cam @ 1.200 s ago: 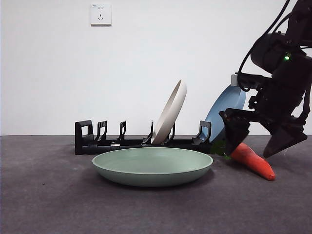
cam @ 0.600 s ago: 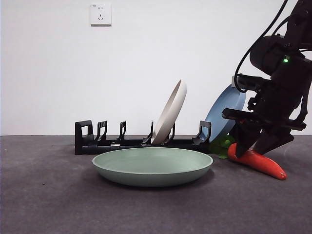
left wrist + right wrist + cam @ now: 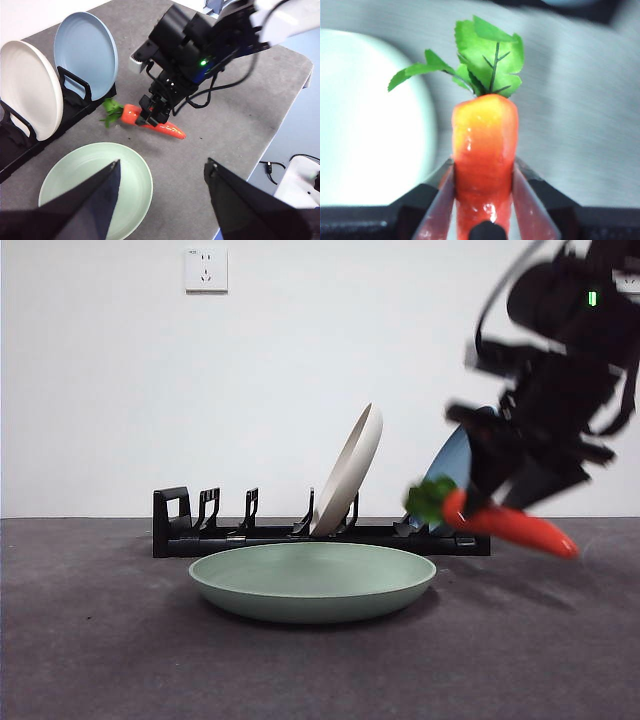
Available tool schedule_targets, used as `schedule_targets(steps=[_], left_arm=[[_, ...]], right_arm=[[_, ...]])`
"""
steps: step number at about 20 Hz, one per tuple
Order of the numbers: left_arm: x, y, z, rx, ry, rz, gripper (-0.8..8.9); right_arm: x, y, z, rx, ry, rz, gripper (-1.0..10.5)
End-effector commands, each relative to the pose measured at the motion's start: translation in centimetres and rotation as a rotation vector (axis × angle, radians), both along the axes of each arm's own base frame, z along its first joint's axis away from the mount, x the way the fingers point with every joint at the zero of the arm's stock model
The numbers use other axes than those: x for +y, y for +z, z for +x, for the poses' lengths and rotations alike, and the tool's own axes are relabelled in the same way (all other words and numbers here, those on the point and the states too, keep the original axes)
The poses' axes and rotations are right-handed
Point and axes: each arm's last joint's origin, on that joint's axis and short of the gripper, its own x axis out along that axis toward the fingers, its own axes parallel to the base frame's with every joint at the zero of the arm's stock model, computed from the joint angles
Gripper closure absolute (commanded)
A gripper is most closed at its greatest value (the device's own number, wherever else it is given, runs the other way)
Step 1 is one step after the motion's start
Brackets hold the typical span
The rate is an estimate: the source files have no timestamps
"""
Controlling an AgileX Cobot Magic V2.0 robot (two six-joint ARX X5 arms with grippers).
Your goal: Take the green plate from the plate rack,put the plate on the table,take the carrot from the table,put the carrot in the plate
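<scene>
right end effector (image 3: 505, 508): clamped on the carrot (image 3: 510, 526), held clear of the counter (image 3: 100, 640) | green plate (image 3: 312, 582): lain flat on counter before the plate rack (image 3: 240, 530) | left end effector (image 3: 160, 180): half open, held above

Right arm (image 3: 200, 45): matte black, blocky wrist housing, small green indicator light (image 3: 203, 62), loose black cables (image 3: 235, 82) looping beside it, white upper link (image 3: 285, 17). Right gripper (image 3: 156, 111): two black jaws; in the right wrist view their inner faces look flat and glossy. Left gripper (image 3: 160, 200): two broad black wedge-shaped jaws, matte, no markings visible.
</scene>
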Motion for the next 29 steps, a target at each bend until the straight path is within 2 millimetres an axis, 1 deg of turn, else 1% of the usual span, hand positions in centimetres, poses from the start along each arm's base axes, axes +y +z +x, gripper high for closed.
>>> schedule_targets(steps=[1, 3, 5, 8, 11, 14, 16, 17, 18, 19, 21, 22, 24, 26, 28, 29], left_arm=[[-0.1, -0.1, 0.0, 0.003, 0.004, -0.003, 5.26], [-0.1, -0.1, 0.0, 0.002, 0.003, -0.002, 5.26], [-0.1, -0.1, 0.0, 0.003, 0.003, -0.002, 5.26], [-0.1, -0.1, 0.0, 0.004, 0.001, -0.003, 5.26], [0.0, -0.1, 0.0, 0.005, 0.001, -0.001, 5.26], [0.0, -0.2, -0.1, 0.011, 0.002, 0.009, 5.26], [0.1, -0.3, -0.1, 0.017, 0.003, 0.021, 5.26], [0.1, -0.4, -0.1, 0.019, 0.003, 0.024, 5.26], [0.1, -0.4, -0.1, 0.020, 0.003, 0.026, 5.26], [0.1, -0.4, -0.1, 0.021, 0.003, 0.028, 5.26], [0.1, -0.5, -0.1, 0.025, 0.003, 0.034, 5.26], [0.1, -0.5, -0.1, 0.027, 0.004, 0.039, 5.26], [0.2, -0.6, -0.2, 0.032, 0.003, 0.048, 5.26], [0.3, -0.7, -0.2, 0.034, -0.002, 0.070, 5.26], [0.5, -1.1, -0.3, 0.033, -0.014, 0.121, 5.27], [0.6, -1.2, -0.3, 0.036, -0.012, 0.146, 5.27]], right_arm=[[2.4, 1.1, -1.5, -0.029, 0.083, 0.024, 9.6], [5.2, 1.4, -2.4, -0.066, 0.144, 0.064, 9.6], [7.5, 1.3, -2.8, -0.112, 0.187, 0.096, 9.6], [10.3, 0.0, -2.8, -0.175, 0.192, 0.102, 9.6], [11.6, -2.6, -2.2, -0.147, 0.201, 0.098, 9.6], [12.1, -5.3, -1.6, -0.098, 0.189, 0.079, 9.6], [12.2, -6.2, -1.5, -0.075, 0.189, 0.064, 9.6], [12.2, -6.3, -1.5, -0.070, 0.193, 0.067, 9.4], [12.2, -6.3, -1.5, -0.069, 0.195, 0.069, 8.9], [12.3, -6.3, -1.5, -0.071, 0.197, 0.070, 7.9], [12.3, -6.0, -1.6, -0.077, 0.197, 0.073, 5.7], [12.3, -5.6, -1.6, -0.087, 0.197, 0.079, 5.0], [12.1, -4.0, -1.8, -0.123, 0.199, 0.101, 5.0], [11.7, -1.6, -2.4, -0.164, 0.200, 0.127, 5.0], [10.6, 1.0, -3.8, -0.163, 0.199, 0.129, 5.0], [9.9, 2.3, -4.7, -0.144, 0.199, 0.118, 5.0]])
